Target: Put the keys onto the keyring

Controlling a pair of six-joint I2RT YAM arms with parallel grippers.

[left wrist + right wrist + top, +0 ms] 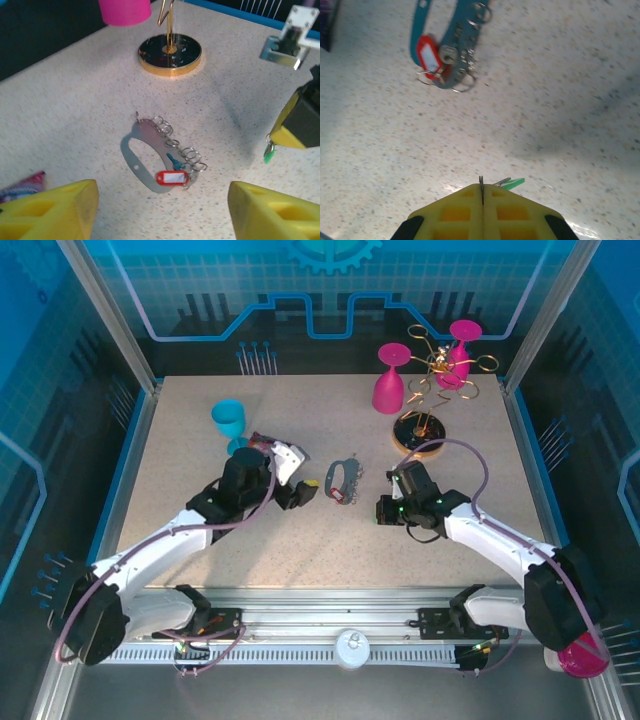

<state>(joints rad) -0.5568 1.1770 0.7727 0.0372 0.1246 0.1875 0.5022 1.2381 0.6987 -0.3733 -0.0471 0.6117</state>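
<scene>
Right pincer (481,192) pinches the green-tagged key (511,183), tag poking out. Ahead on the worktop (560,100) lies the keyring (454,30), red-tagged key (429,54) apparently already on it; I should approach low and let my spread left pincer (162,192) steady it.

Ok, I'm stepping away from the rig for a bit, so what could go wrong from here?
The right fingers pinch the green-tagged key with little poking out; it could slip or twist. The keyring lies loose on the table, the left fingers open and apart from it, so a push from the key may slide it.
</scene>
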